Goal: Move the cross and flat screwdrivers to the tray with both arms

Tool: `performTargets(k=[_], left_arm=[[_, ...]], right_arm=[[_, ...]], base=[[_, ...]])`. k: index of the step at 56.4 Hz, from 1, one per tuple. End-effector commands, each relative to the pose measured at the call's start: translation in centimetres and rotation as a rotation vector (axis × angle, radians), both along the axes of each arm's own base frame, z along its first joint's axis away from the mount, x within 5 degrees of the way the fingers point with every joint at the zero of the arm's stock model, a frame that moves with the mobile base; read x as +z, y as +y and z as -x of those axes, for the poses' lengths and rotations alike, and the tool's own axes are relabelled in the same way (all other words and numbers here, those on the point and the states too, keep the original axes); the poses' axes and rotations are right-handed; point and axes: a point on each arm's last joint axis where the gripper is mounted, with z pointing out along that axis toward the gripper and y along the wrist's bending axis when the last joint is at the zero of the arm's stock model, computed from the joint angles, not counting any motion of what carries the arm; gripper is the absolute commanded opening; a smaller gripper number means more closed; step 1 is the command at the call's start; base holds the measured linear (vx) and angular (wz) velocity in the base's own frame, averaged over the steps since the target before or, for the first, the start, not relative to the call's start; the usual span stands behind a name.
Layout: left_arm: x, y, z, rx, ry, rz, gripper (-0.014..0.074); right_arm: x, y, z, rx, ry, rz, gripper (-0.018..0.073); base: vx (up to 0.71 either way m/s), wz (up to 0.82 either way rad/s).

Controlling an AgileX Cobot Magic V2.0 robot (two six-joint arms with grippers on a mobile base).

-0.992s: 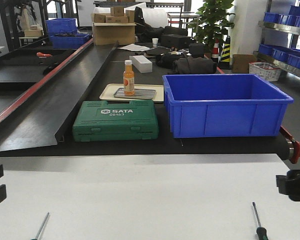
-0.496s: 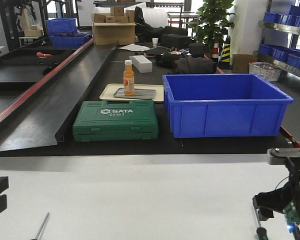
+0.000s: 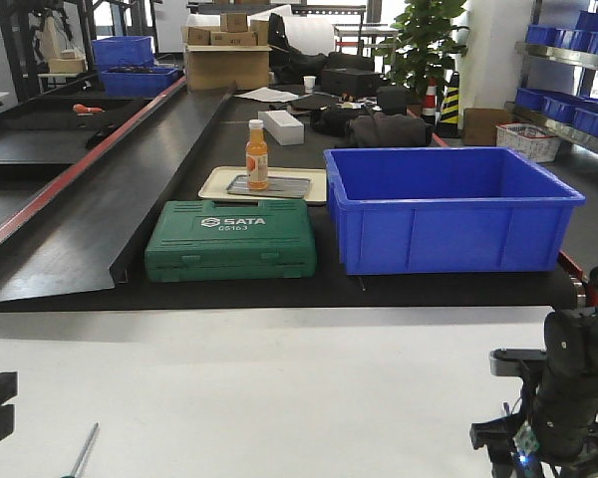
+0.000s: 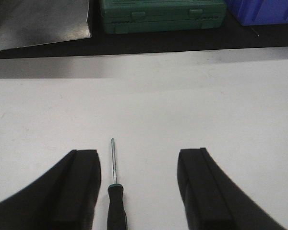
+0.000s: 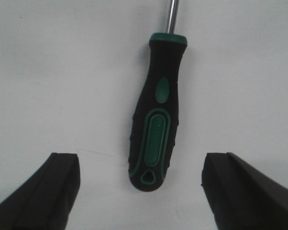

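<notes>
the right gripper (image 5: 140, 163) hangs spread wide above the white table (image 3: 279, 398), empty, with the right screwdriver (image 5: 156, 115) lying roughly centred between its jaws. it should drop straight and close across the fat green-and-black handle, not the thin shaft. the left gripper (image 4: 138, 158) is likewise spread and empty, but the left screwdriver (image 4: 115, 196) lies close by one finger, off centre, so a small sideways shift before descending looks wise. which tip is cross or flat i cannot tell. farther off, past the green case (image 3: 229, 239), the grey tray (image 3: 291, 186) rests on a beige tray (image 3: 214, 184) with an orange bottle (image 3: 256, 154) standing on it; place the tools clear of that bottle.
</notes>
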Motion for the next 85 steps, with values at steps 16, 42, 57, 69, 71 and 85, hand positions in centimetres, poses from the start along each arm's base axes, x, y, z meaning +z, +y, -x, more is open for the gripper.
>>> performTargets(k=[16,42,57,69,71,85], left_arm=[[2.0,0.0,-0.2,0.005,-0.111,0.017,0.0498],[1.7,0.0,-0.1,0.003,-0.071,0.013,0.0498],[1.4,0.0,0.0,0.001,-0.038,0.010,0.0498],[1.4,0.0,0.0,0.001,-0.038,0.010,0.0498],[1.4,0.0,0.0,0.001,-0.038,0.010,0.0498],[1.4,0.0,0.0,0.001,-0.035,0.009,0.0498]], right_arm=[[0.1,-3.5,-1.1,-0.051,-0.083,-0.084,0.0564],[-1.4,-2.8,-3.3,0.031,-0.075,-0.075,0.0564],[-2.5,-3.1,-3.2,0.085,-0.029,-0.033,0.0470],[-2.5,-3.2,-3.1,0.121,-0.013,-0.022,0.0164],[-2.5,-3.2,-3.0,0.130,-0.010,-0.023,0.0112],[-2.6,-3.0,-2.6,0.119,0.036,-0.043,-0.0011]], base=[[0.00,0.00],[0.00,0.00],[0.00,0.00],[0.00,0.00],[0.00,0.00],[0.00,0.00]])
